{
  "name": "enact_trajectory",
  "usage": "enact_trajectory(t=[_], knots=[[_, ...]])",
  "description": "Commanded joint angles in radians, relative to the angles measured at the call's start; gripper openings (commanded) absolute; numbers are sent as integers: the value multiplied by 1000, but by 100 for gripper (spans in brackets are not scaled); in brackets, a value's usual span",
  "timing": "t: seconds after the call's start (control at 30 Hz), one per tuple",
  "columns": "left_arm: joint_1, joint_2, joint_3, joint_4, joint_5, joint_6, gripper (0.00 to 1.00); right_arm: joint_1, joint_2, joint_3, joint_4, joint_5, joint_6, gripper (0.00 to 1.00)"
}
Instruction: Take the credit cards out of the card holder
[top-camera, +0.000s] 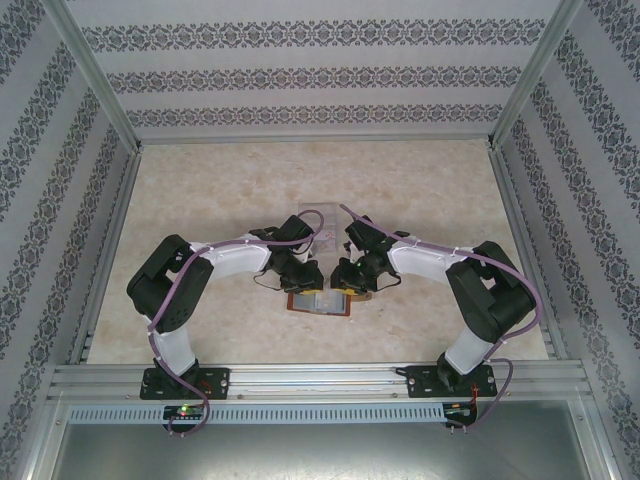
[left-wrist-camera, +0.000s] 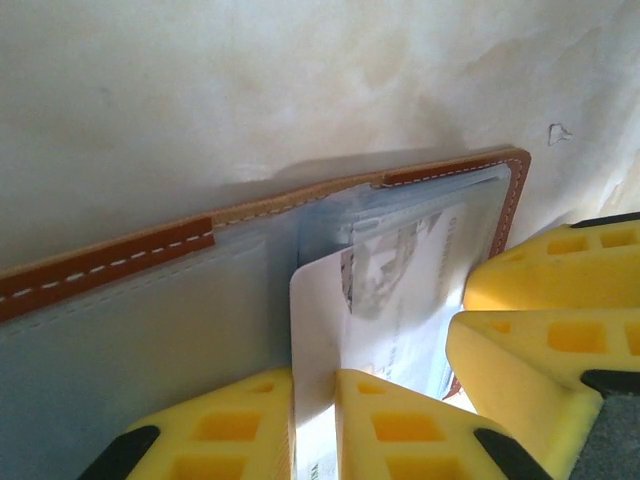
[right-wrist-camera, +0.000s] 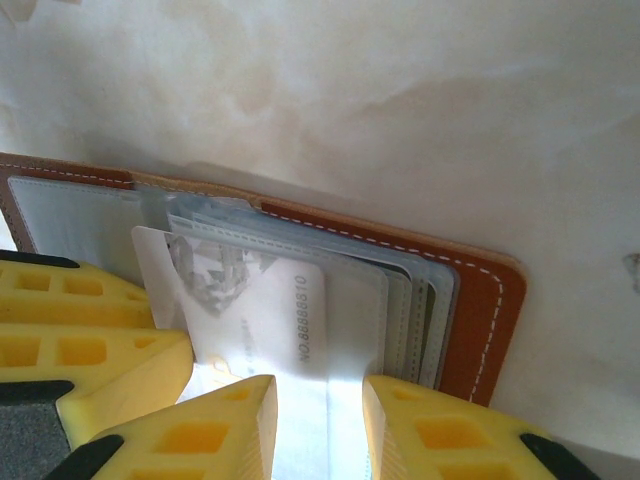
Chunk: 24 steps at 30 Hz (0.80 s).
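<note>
The card holder (top-camera: 341, 307) lies open and flat on the table, reddish-brown leather (left-wrist-camera: 100, 262) round grey-blue pockets (right-wrist-camera: 430, 300). A pale credit card (left-wrist-camera: 320, 300) with grey print sticks partway out of a pocket. My left gripper (left-wrist-camera: 314, 425) is closing on this card's edge, a yellow finger to each side. In the right wrist view the same card (right-wrist-camera: 250, 300) shows a printed number. My right gripper (right-wrist-camera: 318, 430) stands open over the pockets, its fingers less than a card-width apart and low on the wallet. Both grippers (top-camera: 312, 292) (top-camera: 338, 290) meet above the wallet.
A clear plastic tray (top-camera: 318, 221) sits just beyond the two wrists. Patterned walls and metal rails (top-camera: 110, 230) close in the marbled table (top-camera: 420, 190) on three sides. The right gripper's fingers (left-wrist-camera: 560, 300) crowd close beside the left ones.
</note>
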Motion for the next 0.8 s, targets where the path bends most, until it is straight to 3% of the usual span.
enact_trajectory(t=[0.0, 0.77], knots=[[12, 2, -10, 12, 9, 5, 16, 11, 18, -1, -47, 19, -20, 31], [55, -68, 27, -211, -87, 155, 11, 9, 26, 2, -51, 22, -23, 31]])
